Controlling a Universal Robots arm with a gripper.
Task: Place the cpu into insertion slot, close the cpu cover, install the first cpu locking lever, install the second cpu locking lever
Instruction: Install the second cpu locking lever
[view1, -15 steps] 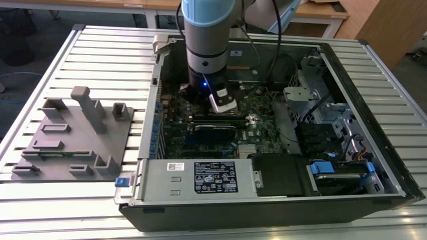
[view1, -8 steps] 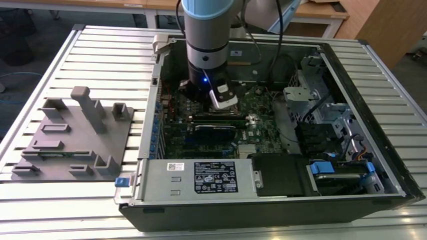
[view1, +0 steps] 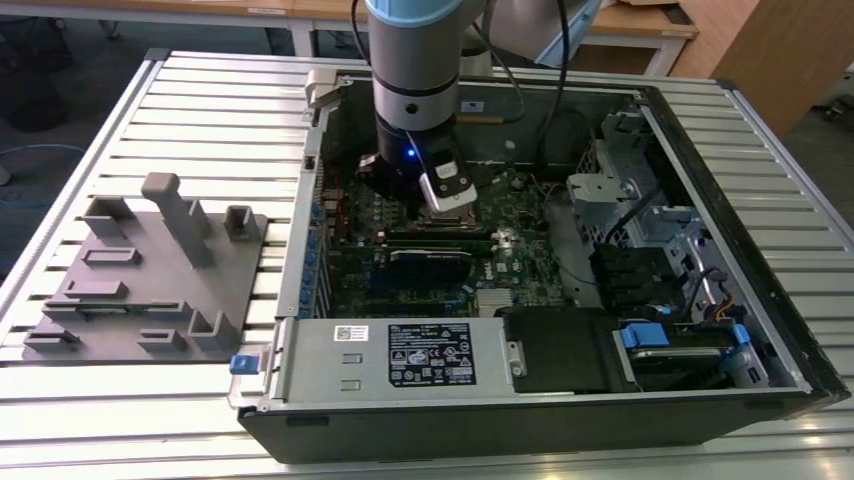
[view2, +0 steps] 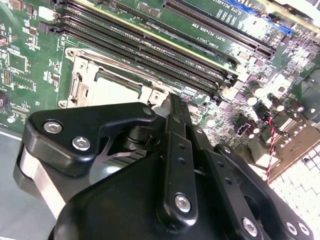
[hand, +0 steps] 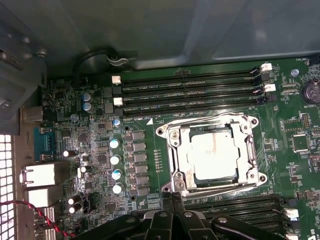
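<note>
In the first wrist view the cpu lies flat in the insertion slot on the green board. The silvery cpu cover is down around it, and the chip's pale top shows through the window. Thin wire levers run along two opposite sides of the cover. My gripper is shut with nothing in it, its tip just outside one edge of the socket. The second wrist view shows the same: the gripper is beside the cover and the cpu. In the exterior view the arm stands over the board.
Long black memory slots flank the socket on two sides. The open computer case has metal walls, a power supply in front and drive bays with cables on the exterior view's right. A grey fixture stands on the slatted table.
</note>
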